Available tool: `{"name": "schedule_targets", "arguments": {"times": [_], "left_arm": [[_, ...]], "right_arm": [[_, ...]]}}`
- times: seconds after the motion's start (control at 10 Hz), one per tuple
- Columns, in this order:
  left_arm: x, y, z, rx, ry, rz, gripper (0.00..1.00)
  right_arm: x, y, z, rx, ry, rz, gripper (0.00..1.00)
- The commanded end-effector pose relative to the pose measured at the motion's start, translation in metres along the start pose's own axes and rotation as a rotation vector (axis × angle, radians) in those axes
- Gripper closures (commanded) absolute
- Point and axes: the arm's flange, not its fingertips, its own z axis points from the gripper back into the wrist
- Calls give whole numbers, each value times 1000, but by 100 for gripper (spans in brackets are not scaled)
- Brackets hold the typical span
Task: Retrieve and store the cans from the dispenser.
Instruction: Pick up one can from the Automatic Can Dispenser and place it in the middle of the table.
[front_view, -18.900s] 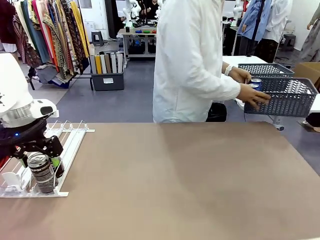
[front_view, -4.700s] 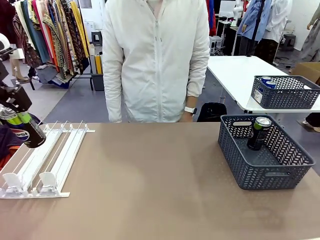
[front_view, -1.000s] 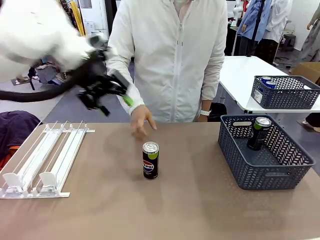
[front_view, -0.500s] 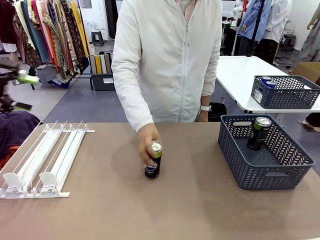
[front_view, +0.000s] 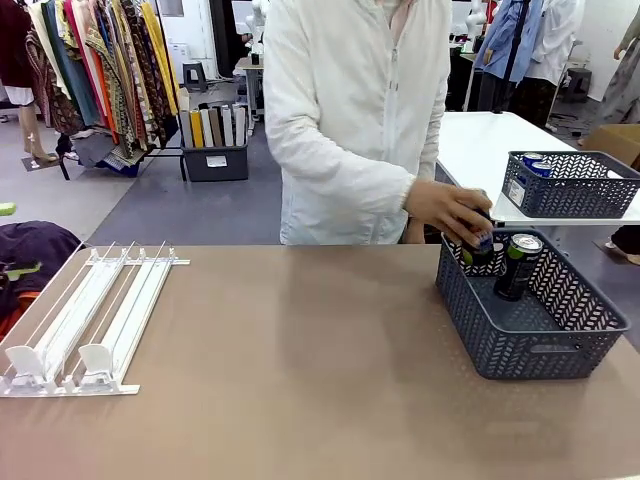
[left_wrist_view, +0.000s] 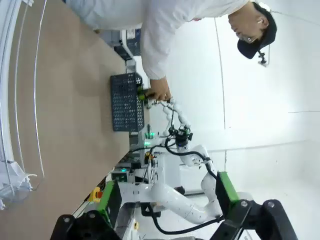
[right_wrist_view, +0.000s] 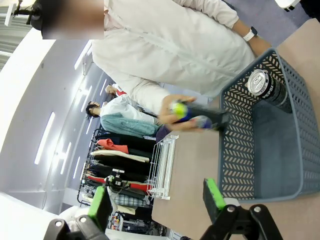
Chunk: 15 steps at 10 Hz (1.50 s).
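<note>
Landmark: dark grey basket (front_view: 530, 335), sitting on the brown table (front_view: 300, 380).

Person's hand (front_view: 450, 212) is gripping a dark can (front_view: 478, 247) right at the basket's far-left rim, can partly over the rim; in the right wrist view the same can (right_wrist_view: 197, 119) is lying blurred and sideways in the hand (right_wrist_view: 172, 111), just outside the basket wall (right_wrist_view: 235, 150).

A second dark can (front_view: 518, 265), green band under a silver top, is standing upright inside the basket, against its far wall; seen again as (right_wrist_view: 267, 86).

Dispenser (front_view: 85, 320) is lying well apart from the basket, at the opposite end of the table, lanes holding nothing, white stoppers at the near end.

Left gripper (left_wrist_view: 165, 220): fingers (left_wrist_view: 107, 197) are standing wide apart, gripping nothing, pointing toward the basket (left_wrist_view: 125, 102) from far off. A sliver of green pad is showing at the front view's left edge, well away from the basket.

Right gripper (right_wrist_view: 157, 202): jaws are spread wide, nothing between the green pads (right_wrist_view: 212, 195), hanging near the basket's open side.

A second grey basket (front_view: 570, 185) with cans is resting on a white table behind the landmark basket.
</note>
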Motion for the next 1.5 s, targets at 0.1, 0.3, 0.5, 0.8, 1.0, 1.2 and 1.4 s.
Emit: {"name": "schedule_targets", "arguments": {"times": [0.1,0.3,0.5,0.8,1.0,1.2,1.4], "left_arm": [[-5,-7,9,-15,-36,-8,0],[-5,-7,9,-15,-36,-8,0],[-5,-7,9,-15,-36,-8,0],[-5,-7,9,-15,-36,-8,0],[-5,-7,9,-15,-36,-8,0],[-5,-7,9,-15,-36,-8,0],[-5,-7,9,-15,-36,-8,0]], "right_arm": [[3,3,-3,25,-20,6,0],[3,3,-3,25,-20,6,0],[3,3,-3,25,-20,6,0],[3,3,-3,25,-20,6,0],[3,3,-3,25,-20,6,0],[3,3,-3,25,-20,6,0],[3,3,-3,25,-20,6,0]]}}
